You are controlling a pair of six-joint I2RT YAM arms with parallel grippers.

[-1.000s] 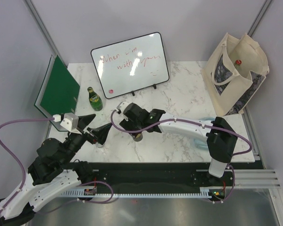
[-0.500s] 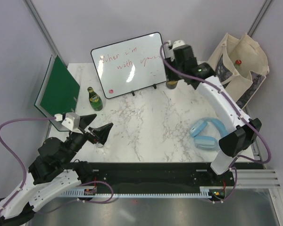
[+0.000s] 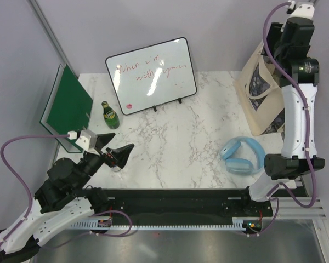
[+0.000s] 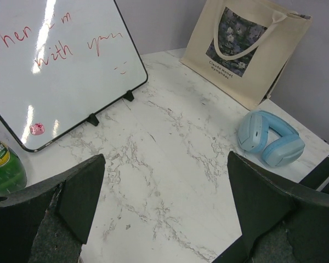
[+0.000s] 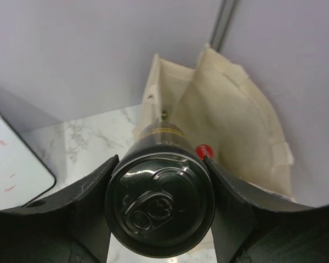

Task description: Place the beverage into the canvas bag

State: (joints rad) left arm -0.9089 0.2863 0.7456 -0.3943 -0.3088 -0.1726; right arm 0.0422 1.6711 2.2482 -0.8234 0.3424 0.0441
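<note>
The can (image 5: 160,219) is dark, and its top with the pull tab faces the right wrist camera. The right gripper (image 5: 160,170) clamps it between two black fingers (image 5: 93,208), one pressed to each side. The can hangs in the air over the open mouth of the bag (image 5: 236,126). I cannot tell whether its lower end has reached the rim. Past the can, a small red cap (image 5: 204,149) shows inside the bag.

In the top view the right arm is stretched up high, with its gripper (image 3: 293,33) above the bag (image 3: 263,87); the can itself is hidden there. The bag stands upright at the far right corner of the table (image 3: 181,142), its picture panel turned toward the middle of the table.

Blue headphones (image 3: 242,156) lie on the table nearer the arms, apart from the bag. A whiteboard (image 3: 151,74) with red writing leans at the far edge. A green bottle (image 3: 109,115) stands just beside its left corner. A green folder (image 3: 68,104) is propped up on the left.

The left gripper (image 3: 120,141) hovers high over the near left part of the table. Its fingers (image 4: 71,192) are spread wide with nothing between them.
</note>
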